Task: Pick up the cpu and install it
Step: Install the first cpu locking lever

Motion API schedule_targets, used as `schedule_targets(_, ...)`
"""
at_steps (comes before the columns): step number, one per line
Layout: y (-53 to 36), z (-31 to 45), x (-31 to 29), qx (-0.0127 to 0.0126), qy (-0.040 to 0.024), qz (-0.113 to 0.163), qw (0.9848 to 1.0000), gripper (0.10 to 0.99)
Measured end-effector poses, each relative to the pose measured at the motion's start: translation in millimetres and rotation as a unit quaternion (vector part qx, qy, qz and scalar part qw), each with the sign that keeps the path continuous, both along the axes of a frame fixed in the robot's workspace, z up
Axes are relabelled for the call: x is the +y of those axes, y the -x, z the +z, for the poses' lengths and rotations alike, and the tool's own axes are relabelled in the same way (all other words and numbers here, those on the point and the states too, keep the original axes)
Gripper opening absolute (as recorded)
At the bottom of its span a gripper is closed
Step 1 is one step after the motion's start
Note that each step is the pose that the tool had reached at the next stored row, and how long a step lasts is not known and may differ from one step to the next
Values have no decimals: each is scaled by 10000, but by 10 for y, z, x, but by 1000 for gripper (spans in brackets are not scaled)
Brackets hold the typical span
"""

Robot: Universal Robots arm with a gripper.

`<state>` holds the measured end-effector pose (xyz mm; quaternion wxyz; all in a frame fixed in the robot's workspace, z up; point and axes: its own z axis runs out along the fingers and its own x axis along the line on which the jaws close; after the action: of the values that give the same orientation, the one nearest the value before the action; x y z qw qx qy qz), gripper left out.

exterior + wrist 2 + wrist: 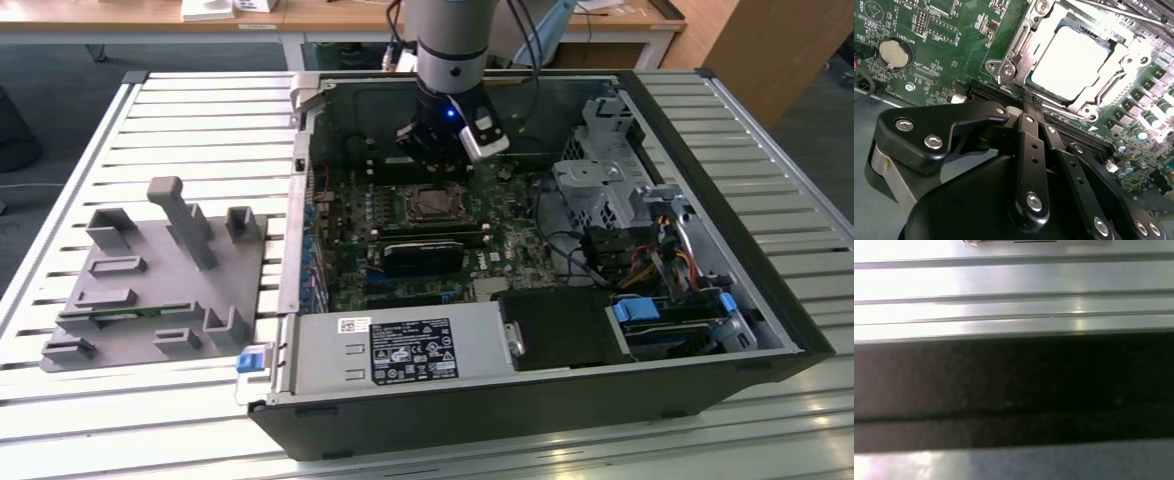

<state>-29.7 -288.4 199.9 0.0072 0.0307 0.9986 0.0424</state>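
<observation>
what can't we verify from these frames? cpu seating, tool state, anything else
- Tool: second wrist view shows the linkage from behind; the fingertips are foreshortened, so open or shut is unclear.
- Tool: exterior view, the fingers are too small and dark against the case.
- cpu: it lies inside the socket frame, but glare washes out its far edge; full seating is unclear.
- First wrist view: blurred pale slats and a dark band that cannot be identified.

Glare whitens the cpu (1074, 62); first wrist view blurred.

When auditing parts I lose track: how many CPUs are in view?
1. The cpu lies inside the motherboard socket frame, seen in the second wrist view. Another could be hidden among the grey fixture blocks in the exterior view.
</observation>
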Motion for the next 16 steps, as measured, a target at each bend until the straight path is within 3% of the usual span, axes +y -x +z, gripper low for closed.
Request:
schedule_targets(7,-8,-39,5,3,17,0,10000,106)
schedule_targets(9,-8,-35,5,2,-13,0,10000,106)
schedule_targets(13,-8,74,6,2,-22,-1,10000,106)
schedule_targets(16,-9,79,-12,2,-23,0,10000,106)
